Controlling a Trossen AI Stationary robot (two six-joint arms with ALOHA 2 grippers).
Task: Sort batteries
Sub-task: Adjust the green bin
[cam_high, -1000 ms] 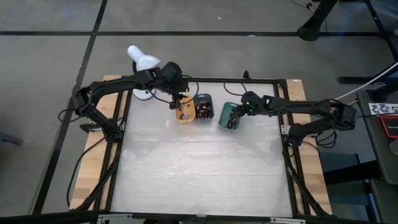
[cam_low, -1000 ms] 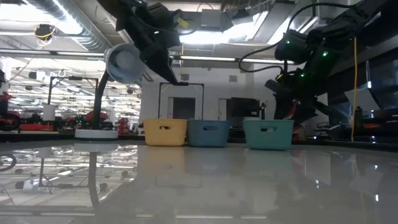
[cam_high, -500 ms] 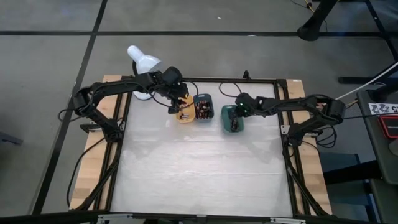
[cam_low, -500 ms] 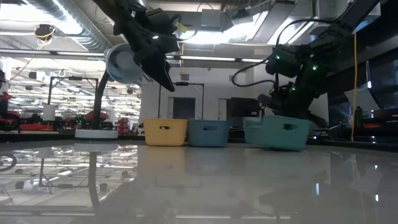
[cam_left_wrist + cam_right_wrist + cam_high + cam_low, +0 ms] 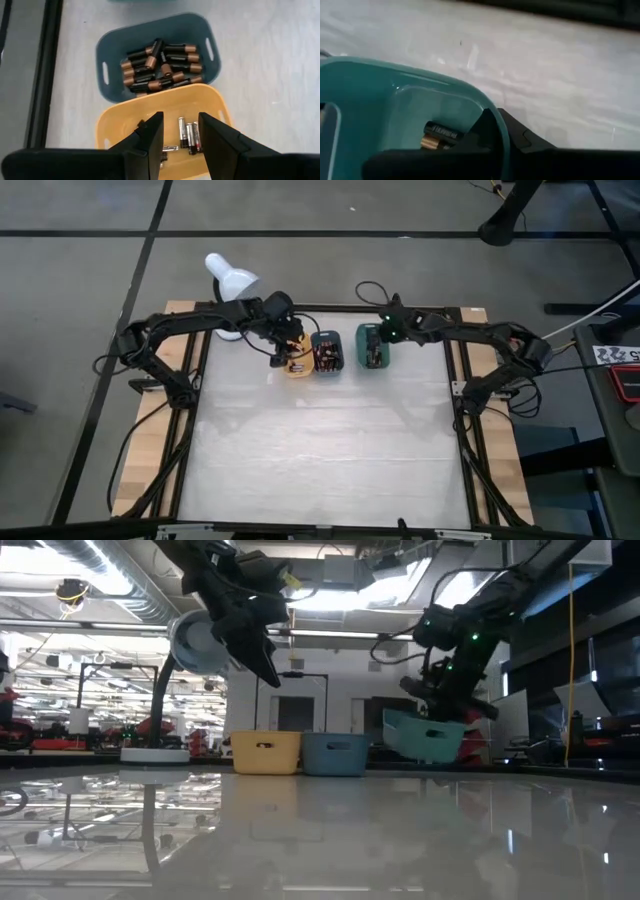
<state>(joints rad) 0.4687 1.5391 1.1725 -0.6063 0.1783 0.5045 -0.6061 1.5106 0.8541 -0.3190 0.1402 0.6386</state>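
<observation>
Holding the smooth green plastic tray (image 5: 424, 735) with rounded corners by its rim, the right gripper (image 5: 384, 337) pinches it, tilted and lifted off the shiny white table (image 5: 320, 440). A few small black-and-copper metal batteries (image 5: 440, 136) lie inside it. The left gripper (image 5: 177, 135), fingers spread a little and holding nothing, hangs over the smooth orange plastic tray (image 5: 212, 102) with silvery batteries (image 5: 189, 138). Just beside it sits the dark teal plastic tray (image 5: 112, 42), full of dark batteries (image 5: 160, 65)

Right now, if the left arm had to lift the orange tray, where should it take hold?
Probably the orange tray's thin upright rim, from straight above, one finger inside and one outside. The left gripper hangs open over it. The long side beside the blue tray looks too crowded; the opposite side is freer.
</observation>
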